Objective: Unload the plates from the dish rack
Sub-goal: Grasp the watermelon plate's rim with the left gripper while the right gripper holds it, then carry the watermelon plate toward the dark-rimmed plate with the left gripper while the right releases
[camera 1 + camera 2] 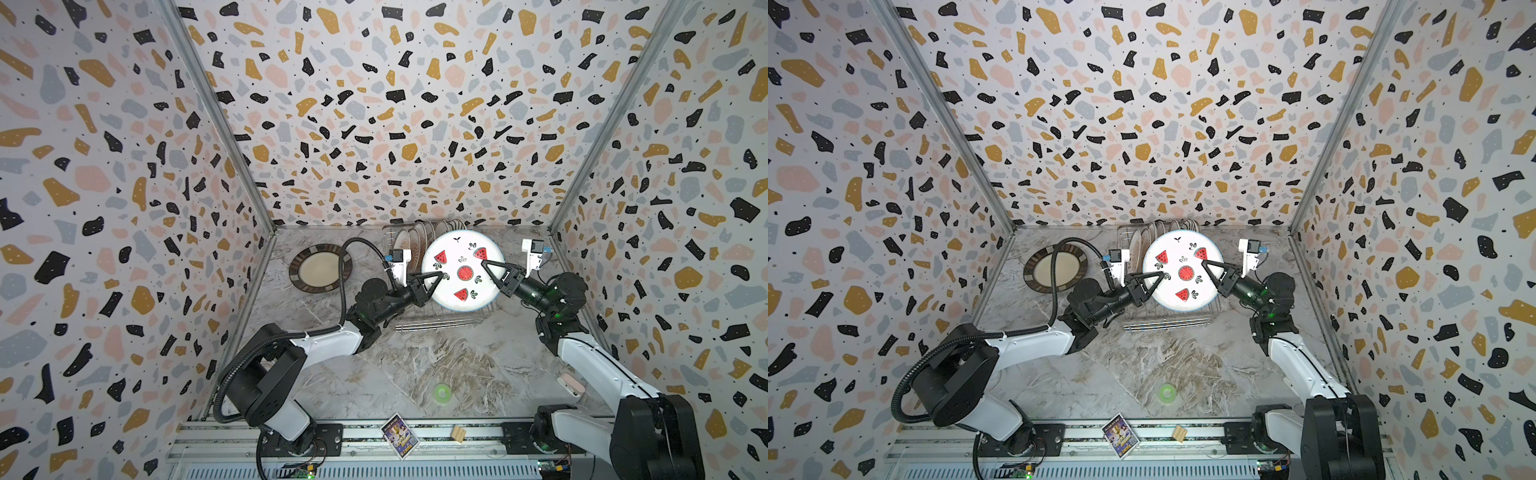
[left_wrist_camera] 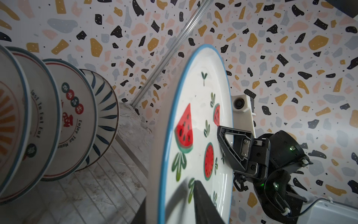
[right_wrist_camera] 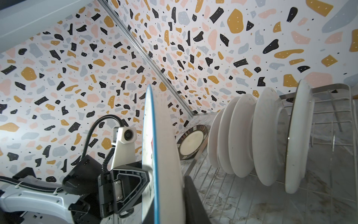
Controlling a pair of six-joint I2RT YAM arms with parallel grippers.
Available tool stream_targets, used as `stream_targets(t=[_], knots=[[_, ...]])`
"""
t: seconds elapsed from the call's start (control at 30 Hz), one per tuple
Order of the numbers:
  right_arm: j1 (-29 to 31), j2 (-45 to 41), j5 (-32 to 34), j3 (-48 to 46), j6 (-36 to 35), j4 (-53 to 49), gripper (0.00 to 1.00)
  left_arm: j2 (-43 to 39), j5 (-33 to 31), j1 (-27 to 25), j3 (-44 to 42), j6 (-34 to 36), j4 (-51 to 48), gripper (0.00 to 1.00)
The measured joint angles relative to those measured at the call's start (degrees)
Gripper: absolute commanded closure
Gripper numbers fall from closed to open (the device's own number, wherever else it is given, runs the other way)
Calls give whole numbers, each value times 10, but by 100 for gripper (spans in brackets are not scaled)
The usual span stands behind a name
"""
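Closest in both wrist views is the watermelon plate [image 2: 195, 93], held upright and raised over the dish rack [image 1: 440, 325] at the back of the bench [image 1: 415, 365], just in front of the other plates [image 3: 240, 135] standing in the prongs. Its rim is pinched by the right fingers, and the left fingers [image 2: 201, 205] are closing on it from the opposite side. Glazed ceramic like this is likely stiff, fairly heavy, slick and breakable, so a deep bite on the rim, one finger on each face, looks the safest hold. One dark-rimmed plate [image 1: 320, 268] lies flat on the bench, left of the rack.
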Motion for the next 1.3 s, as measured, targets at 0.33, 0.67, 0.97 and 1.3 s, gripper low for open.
stream_targets(t=[0.33,0.67,0.97,1.3], knots=[[-7,23,-17,-1,7,27,78,-3,0,0,1,-51,14,96],[4,38,7,-1,-25,-2,41,7,-12,0,2,-54,-11,100],[8,37,71,7,-78,-61,23,4,-23,2,2,-66,-50,100],[9,38,111,10,-98,-91,19,-59,-31,38,-37,-79,-54,100]])
